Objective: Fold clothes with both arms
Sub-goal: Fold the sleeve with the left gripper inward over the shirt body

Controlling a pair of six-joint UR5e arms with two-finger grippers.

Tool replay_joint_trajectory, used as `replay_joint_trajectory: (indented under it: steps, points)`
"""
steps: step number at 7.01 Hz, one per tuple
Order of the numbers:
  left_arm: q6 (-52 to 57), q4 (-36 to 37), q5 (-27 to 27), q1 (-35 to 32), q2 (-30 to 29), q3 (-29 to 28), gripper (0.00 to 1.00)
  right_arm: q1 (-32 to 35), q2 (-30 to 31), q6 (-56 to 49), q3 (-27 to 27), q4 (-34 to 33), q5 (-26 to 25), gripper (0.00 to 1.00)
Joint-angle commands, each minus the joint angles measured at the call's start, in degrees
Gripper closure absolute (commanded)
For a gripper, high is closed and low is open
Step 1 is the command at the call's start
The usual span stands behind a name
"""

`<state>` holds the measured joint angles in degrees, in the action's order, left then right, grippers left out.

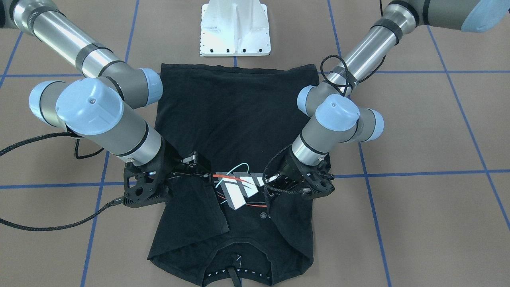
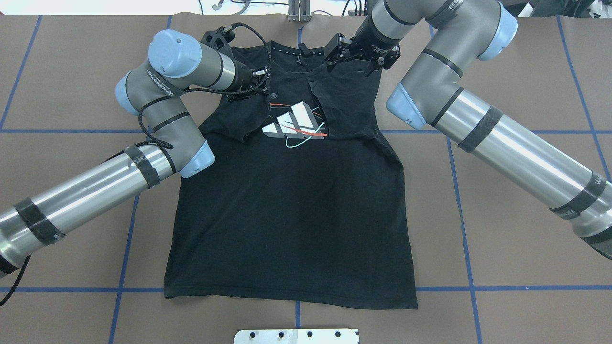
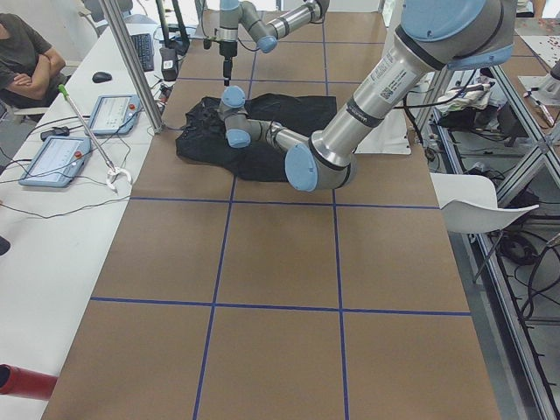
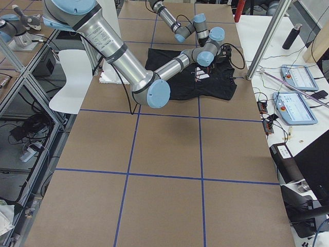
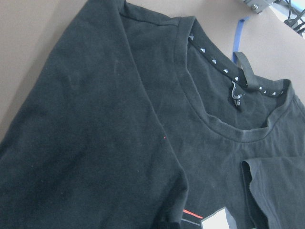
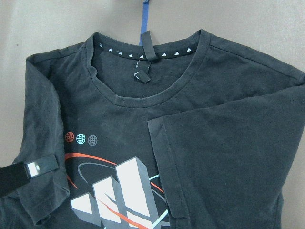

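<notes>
The black T-shirt (image 2: 291, 215) lies flat on the brown table, graphic up, collar at the far side from the robot. Both sleeves are folded inward beside the chest graphic (image 2: 294, 122). It also shows in the front view (image 1: 239, 119) and both wrist views (image 5: 95, 119) (image 6: 228, 143). My left gripper (image 2: 260, 86) (image 1: 267, 187) is low over the folded left sleeve; one finger rests on that sleeve, and I cannot tell if it grips. My right gripper (image 2: 334, 52) (image 1: 201, 169) hovers open above the folded right sleeve near the collar, holding nothing.
The white base plate (image 1: 235, 32) stands just past the shirt's hem on the robot's side. Blue tape lines cross the table. A side bench with tablets (image 3: 61, 157) and a seated person (image 3: 26, 61) lies beyond the collar edge.
</notes>
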<state>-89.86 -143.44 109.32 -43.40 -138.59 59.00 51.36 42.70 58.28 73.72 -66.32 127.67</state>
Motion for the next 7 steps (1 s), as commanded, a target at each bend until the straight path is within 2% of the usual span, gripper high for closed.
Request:
replay_joint_trajectory:
  steps: [1,2,3,4,6,7]
  points:
    - [-1.0,-0.2,-1.9,0.0,-0.7,-0.7,1.00,0.1,0.1,0.0,-0.1,0.0,-0.1,0.00]
    - [-0.9,-0.2,-1.9,0.0,-0.8,-0.8,0.94,0.2,0.1,0.0,-0.2,0.0,-0.1,0.00]
    - [-0.8,-0.9,-1.9,0.0,-0.8,-0.8,0.16,0.5,0.1,-0.1,-0.2,0.0,-0.1,0.00]
    - [-0.7,-1.5,-1.8,0.1,-0.8,-0.7,0.01,0.7,0.0,0.0,-0.2,-0.2,-0.1,0.00]
    - [-0.5,-6.6,-1.7,-0.4,-0.5,-0.4,0.01,1.0,-0.2,0.1,-0.3,-0.5,0.8,0.00]
    - [-0.4,-6.8,-1.1,-0.7,-0.1,1.3,0.01,1.5,-0.2,0.6,0.1,-0.6,4.5,0.00]
